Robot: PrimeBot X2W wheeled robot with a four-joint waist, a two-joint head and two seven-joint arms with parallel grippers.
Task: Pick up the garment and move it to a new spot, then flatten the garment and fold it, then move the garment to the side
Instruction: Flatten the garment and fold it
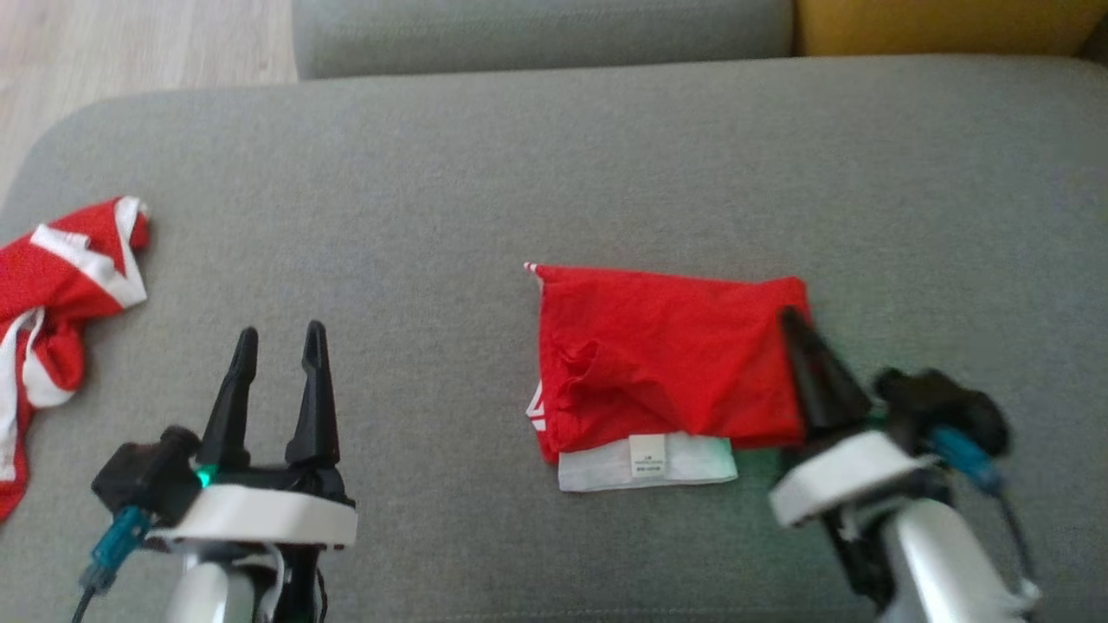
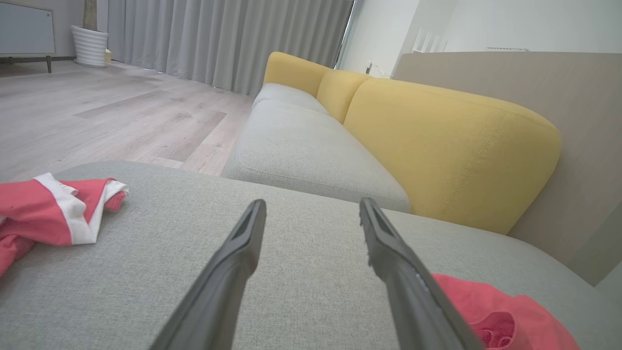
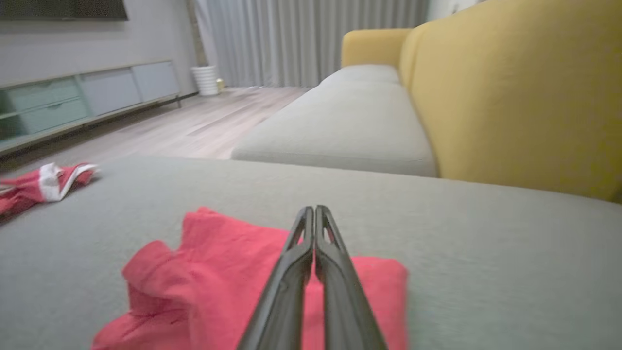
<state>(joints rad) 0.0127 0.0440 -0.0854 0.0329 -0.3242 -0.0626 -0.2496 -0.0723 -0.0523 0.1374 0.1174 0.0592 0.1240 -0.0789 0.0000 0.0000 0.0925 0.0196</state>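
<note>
Garment [image 1: 666,363] lies folded in a rough rectangle on the grey cushion [image 1: 554,156], centre-right in the head view, with a white strip with label [image 1: 647,459] sticking out at the near edge. The fold looks done, so I read this as a last smoothing before the move to the side. The right gripper [image 1: 792,318] has its fingers pressed together over the garment's right edge, tips near the far right corner, probably to smooth or press the cloth flat. The right wrist view shows no cloth between the tips, so I can't tell if any fabric is caught. The right forearm comes in from the lower right, angled up-left, fingers low and shallow to the cushion. The left gripper [image 1: 281,333] is wide open and empty, over bare cushion well left of the garment, fingers pointing away from the robot; it looks parked out of the way. A second red-and-white garment [image 1: 61,277] lies crumpled at the cushion's left edge, well apart.
</note>
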